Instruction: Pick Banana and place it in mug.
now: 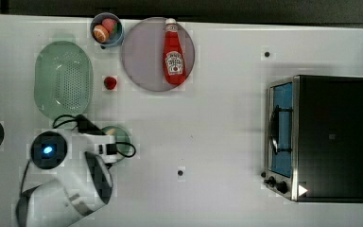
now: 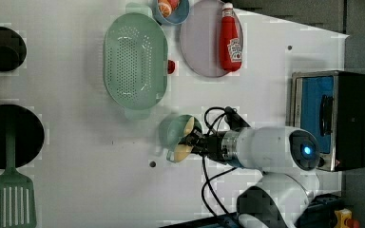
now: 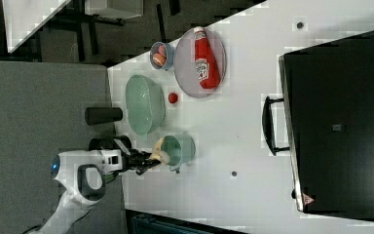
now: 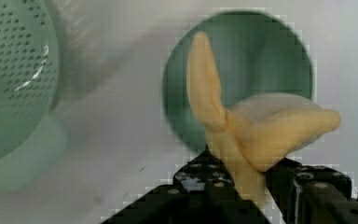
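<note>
banana [image 4: 242, 135] | gripped between jaws | held over mug [image 4: 261, 60] mouth

In the top view, the mug [image 1: 121, 135] is set below the colander [image 1: 63, 78] on the worktop [image 1: 227, 118]; the ketchup bottle [image 1: 173, 53] is laid on the plate [image 1: 142, 56], the toaster oven [image 1: 319, 137] far right.

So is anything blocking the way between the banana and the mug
Nothing visible. The end effector holds the banana right over the mug; its mouth is open, with no object between them.
</note>
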{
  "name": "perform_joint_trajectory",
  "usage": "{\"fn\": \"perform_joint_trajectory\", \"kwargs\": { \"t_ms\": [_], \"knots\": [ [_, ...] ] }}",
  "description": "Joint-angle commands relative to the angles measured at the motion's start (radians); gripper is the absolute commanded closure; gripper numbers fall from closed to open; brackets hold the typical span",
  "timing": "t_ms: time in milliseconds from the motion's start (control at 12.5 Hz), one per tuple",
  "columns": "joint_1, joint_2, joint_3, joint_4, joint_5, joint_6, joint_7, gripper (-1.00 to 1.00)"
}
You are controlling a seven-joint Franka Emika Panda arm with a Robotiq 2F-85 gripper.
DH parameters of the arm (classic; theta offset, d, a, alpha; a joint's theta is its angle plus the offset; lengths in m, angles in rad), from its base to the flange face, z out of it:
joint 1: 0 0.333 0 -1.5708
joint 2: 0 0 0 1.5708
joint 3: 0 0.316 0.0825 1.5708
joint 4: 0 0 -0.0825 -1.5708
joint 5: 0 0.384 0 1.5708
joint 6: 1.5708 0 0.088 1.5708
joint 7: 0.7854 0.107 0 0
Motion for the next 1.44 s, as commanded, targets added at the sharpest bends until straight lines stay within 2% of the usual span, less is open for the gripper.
{"fn": "perform_joint_trajectory", "kwargs": {
  "t_ms": [80,400,720,1040,1440],
  "knots": [
    [-0.022,-0.033,-0.027,0.009,0.013,0.008,0.05,-0.07],
    [-0.023,-0.035,-0.031,0.009,0.013,0.027,0.05,-1.0],
    [-0.029,-0.095,-0.068,0.03,0.018,-0.012,0.05,-1.0],
    [-0.042,-0.259,-0.178,0.131,0.018,-0.299,-0.051,-1.0],
    [-0.054,-0.385,-0.382,0.312,0.017,-0.584,-0.183,-1.0]
  ]
}}
